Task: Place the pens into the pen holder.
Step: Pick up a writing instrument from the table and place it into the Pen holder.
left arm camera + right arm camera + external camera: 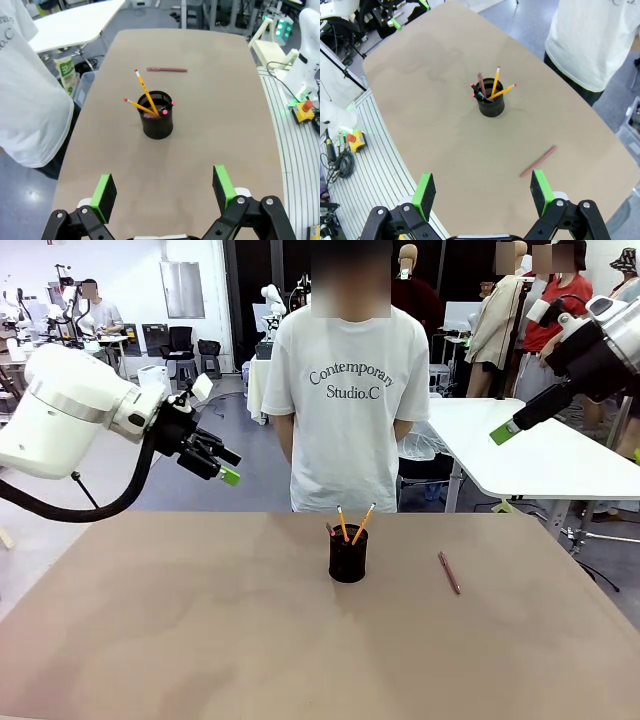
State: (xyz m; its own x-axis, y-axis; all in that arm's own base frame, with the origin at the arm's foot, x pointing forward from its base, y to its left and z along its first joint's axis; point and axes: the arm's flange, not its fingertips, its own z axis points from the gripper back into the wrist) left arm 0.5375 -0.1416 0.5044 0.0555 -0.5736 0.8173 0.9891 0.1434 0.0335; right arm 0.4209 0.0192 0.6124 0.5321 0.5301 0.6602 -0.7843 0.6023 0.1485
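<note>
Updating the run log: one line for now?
left gripper open | right gripper open | pencils in pen holder | brownish-pink pen on table

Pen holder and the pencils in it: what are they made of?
The pen holder looks like black metal mesh with a dull finish. Its wall seems finely textured, but it is too small to be sure. The pencils look like painted wood, with smooth orange-yellow shafts and pink eraser tips.

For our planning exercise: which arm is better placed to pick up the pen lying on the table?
Likely the right: the brownish-pink pen lies on its side of the pen holder, and the right gripper is open.
</note>
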